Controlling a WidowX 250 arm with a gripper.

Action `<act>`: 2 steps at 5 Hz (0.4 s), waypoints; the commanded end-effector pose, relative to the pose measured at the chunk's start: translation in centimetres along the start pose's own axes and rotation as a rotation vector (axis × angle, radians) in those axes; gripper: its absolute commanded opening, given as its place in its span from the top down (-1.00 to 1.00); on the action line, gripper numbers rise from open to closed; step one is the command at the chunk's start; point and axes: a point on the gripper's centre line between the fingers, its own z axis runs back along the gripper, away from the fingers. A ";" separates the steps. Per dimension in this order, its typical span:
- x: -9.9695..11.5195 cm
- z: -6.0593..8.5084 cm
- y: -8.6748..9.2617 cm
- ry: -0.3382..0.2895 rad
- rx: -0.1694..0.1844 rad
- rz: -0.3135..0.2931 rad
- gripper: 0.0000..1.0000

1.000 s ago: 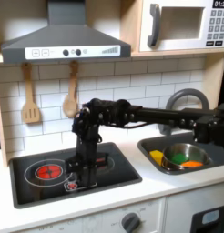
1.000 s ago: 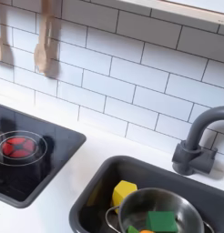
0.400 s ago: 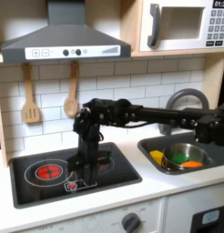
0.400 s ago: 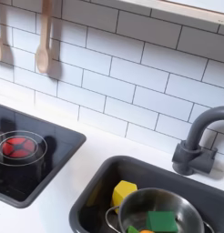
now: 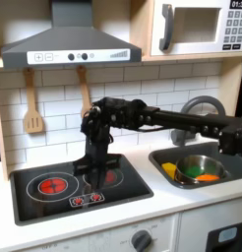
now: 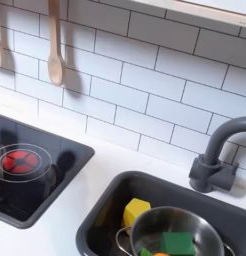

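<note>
In the first exterior view my black arm reaches from the right across to the stovetop (image 5: 34, 202). The gripper (image 5: 89, 177) points down just above the stovetop's right burner, behind the small red knobs (image 5: 81, 200). Its dark fingers blend into the dark cooktop, so I cannot tell whether they are open or shut, and I see nothing held. The left burner (image 5: 51, 184) glows red, and shows again in the second exterior view as the red burner (image 6: 20, 160). A wooden spoon (image 5: 82, 87) hangs on the tiles behind my wrist, its head hidden by the arm.
A sink (image 5: 231, 172) on the first exterior view's right holds a silver pot (image 5: 197, 167) with green and orange pieces and a yellow block (image 6: 136, 211) beside it. A grey faucet (image 6: 210, 160) stands behind. A slotted spatula (image 5: 32, 103), range hood (image 5: 64, 44) and microwave (image 5: 197, 25) are above.
The gripper has risen a little off the stovetop and shifted slightly right. The wooden spoon on the wall has swung a little to the right.
</note>
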 end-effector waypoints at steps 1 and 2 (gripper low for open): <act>-0.4 -0.2 1.8 0.000 0.018 0.061 1.00; -0.5 0.0 2.4 -0.015 0.018 0.079 1.00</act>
